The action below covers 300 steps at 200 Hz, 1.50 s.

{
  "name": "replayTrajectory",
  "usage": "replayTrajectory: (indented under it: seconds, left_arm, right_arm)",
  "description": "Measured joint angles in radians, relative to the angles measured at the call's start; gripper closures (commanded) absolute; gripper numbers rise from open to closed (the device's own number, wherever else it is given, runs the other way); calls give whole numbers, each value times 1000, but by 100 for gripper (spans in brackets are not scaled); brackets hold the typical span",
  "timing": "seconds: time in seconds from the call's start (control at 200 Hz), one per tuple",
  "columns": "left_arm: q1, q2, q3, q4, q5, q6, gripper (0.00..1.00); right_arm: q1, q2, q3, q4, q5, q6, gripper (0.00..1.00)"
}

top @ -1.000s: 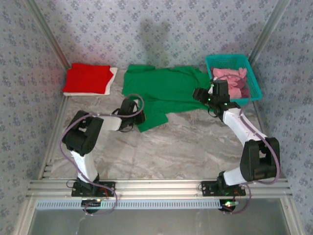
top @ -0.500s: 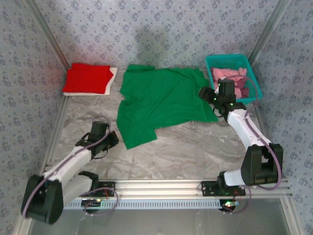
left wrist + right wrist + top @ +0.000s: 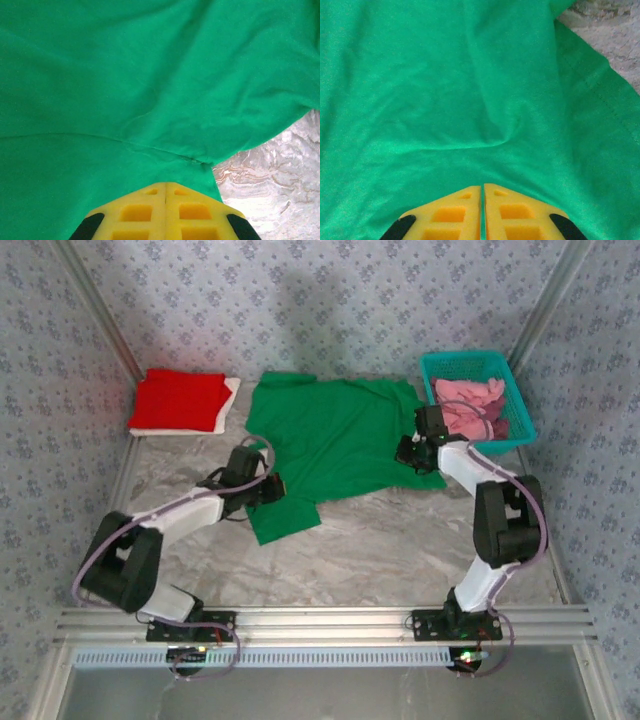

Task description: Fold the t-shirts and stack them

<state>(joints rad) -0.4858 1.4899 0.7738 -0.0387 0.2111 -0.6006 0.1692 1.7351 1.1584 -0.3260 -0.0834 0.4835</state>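
Observation:
A bright green t-shirt [image 3: 335, 440] lies spread on the marble table, its lower left corner pointing toward the near edge. My left gripper [image 3: 268, 487] is at the shirt's left side by the sleeve. In the left wrist view its yellow fingers [image 3: 135, 212] are shut together above the green cloth [image 3: 150, 90], and no cloth shows between them. My right gripper [image 3: 408, 452] is over the shirt's right edge. In the right wrist view it [image 3: 482, 187] is closing over the green cloth [image 3: 445, 100]. A folded red t-shirt [image 3: 178, 400] lies on a white one [image 3: 232, 392] at the far left.
A teal mesh basket [image 3: 520, 400] at the far right holds pink shirts [image 3: 468, 395], just beyond my right arm. Patterned walls and metal frame rails [image 3: 320, 620] enclose the table. Bare marble [image 3: 380, 540] lies between the shirt and the near rail.
My left arm swung out to the near left, then back to the shirt's left side. My right gripper came down over the shirt's right edge and nearly closed. The green shirt now lies flatter.

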Motion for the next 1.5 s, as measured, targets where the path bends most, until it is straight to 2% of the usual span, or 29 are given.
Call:
replayTrajectory:
  seconds: [0.215, 0.305, 0.4, 0.53, 0.66, 0.784, 0.869, 0.934, 0.979, 1.029, 1.089, 1.179, 1.264, 1.374, 1.499]
  left_arm:
    - [-6, 135, -130, 214, 21, -94, 100]
    - [-8, 106, -200, 305, 21, -140, 100]
    - [-8, 16, -316, 357, 14, -188, 100]
    - [-8, -226, -489, 279, -19, -243, 100]
    - [-15, -566, -614, 50, -40, -324, 100]
    - [-19, -963, -655, -292, -76, -400, 100]
    - [-17, -1184, -634, -385, -113, -438, 100]
    - [3, -1258, -632, -397, -122, -460, 100]
    - [30, -1234, -630, -393, -118, -459, 100]
    - [59, -1140, -616, -402, -111, -443, 100]
    - [77, -939, -547, -446, -108, -384, 100]
    - [76, -645, -342, -504, -108, -275, 100]
    - [91, -473, -163, -439, -102, -174, 100]
    - [142, -262, 32, -324, -79, -71, 100]
    - [171, -14, 191, -170, -63, 5, 100]
  right_arm:
    - [0, 85, 67, 14, -39, 13, 83]
    - [0, 80, 74, 23, -61, 24, 64]
    - [-1, 35, 56, 24, -72, 27, 52]
    - [-7, -113, -21, 28, -75, 33, 44]
    - [-12, -210, -44, 12, -71, 32, 42]
    - [-12, -216, -44, -13, -55, 24, 44]
    - [-7, -193, -40, -30, -39, 22, 45]
    - [6, -151, -10, -55, -27, 20, 46]
    - [23, -113, 23, -66, -22, 16, 46]
    - [45, -71, 62, -72, -19, 9, 46]
    - [66, -28, 100, -74, -18, 3, 46]
    - [89, 21, 145, -77, -16, -2, 46]
    - [99, 66, 195, -85, -8, -6, 55]
    - [102, 144, 282, -98, 8, -16, 79]
    - [100, 224, 339, -94, 33, -20, 89]
